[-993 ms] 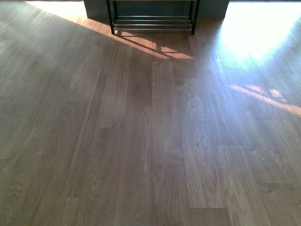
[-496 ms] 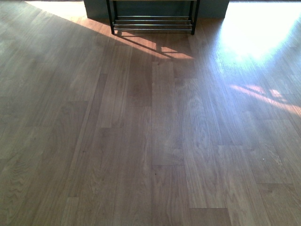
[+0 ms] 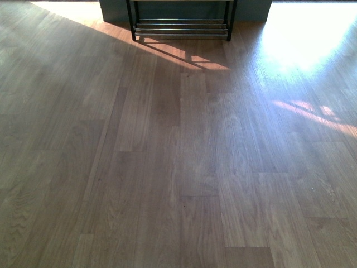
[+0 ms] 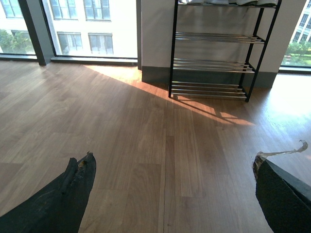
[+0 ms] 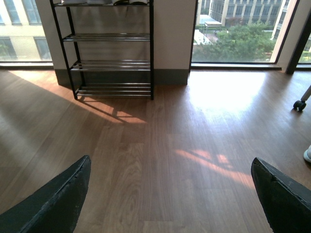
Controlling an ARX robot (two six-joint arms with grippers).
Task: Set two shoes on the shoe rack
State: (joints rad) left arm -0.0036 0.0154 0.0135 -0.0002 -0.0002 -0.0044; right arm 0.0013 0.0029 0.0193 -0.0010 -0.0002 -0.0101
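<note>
The shoe rack (image 4: 216,48) stands against the far wall, with black side frames and chrome bars; it also shows in the right wrist view (image 5: 109,48), and only its lowest tier shows in the front view (image 3: 181,28). Pale shapes (image 4: 218,2) lie on its top tier, cut off by the frame edge; I cannot tell what they are. The three lower tiers are bare. No shoe shows clearly. My left gripper (image 4: 173,158) is open and empty above the wooden floor. My right gripper (image 5: 171,159) is open and empty too. Neither arm shows in the front view.
Wooden plank floor (image 3: 178,167) runs from me to the rack, with sunlit patches (image 3: 312,33) at the right. Tall windows (image 5: 233,29) flank the wall. A chair caster (image 5: 299,104) and a white object (image 5: 307,154), cut by the frame edge, sit at the far right.
</note>
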